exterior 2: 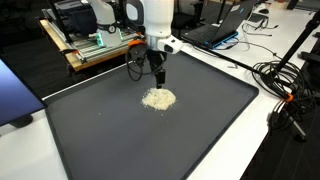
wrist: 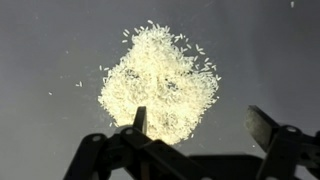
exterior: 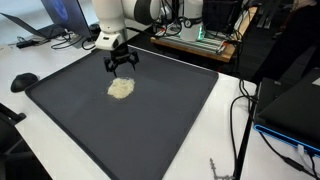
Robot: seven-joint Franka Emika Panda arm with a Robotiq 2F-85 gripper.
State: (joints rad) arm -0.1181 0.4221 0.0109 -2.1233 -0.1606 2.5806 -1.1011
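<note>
A small heap of pale rice grains (exterior: 121, 89) lies on the dark grey mat (exterior: 170, 120); both exterior views show the rice (exterior 2: 158, 99). My gripper (exterior: 122, 66) hangs just above and behind the heap, open and empty. From the wrist, the rice (wrist: 158, 82) spreads in a rough mound with loose grains scattered at its edges. My gripper (wrist: 198, 122) stands with its jaws wide apart there. One fingertip (wrist: 140, 118) overlaps the heap's near edge and the other (wrist: 262, 125) is over bare mat.
The mat (exterior 2: 200, 130) lies on a white table. A laptop (exterior: 55, 22) and cables sit behind the arm. A wooden bench with electronics (exterior 2: 95, 45) stands at the back. Cables (exterior 2: 280, 80) trail beside the mat. A blue-edged black box (exterior: 295, 115) stands at one side.
</note>
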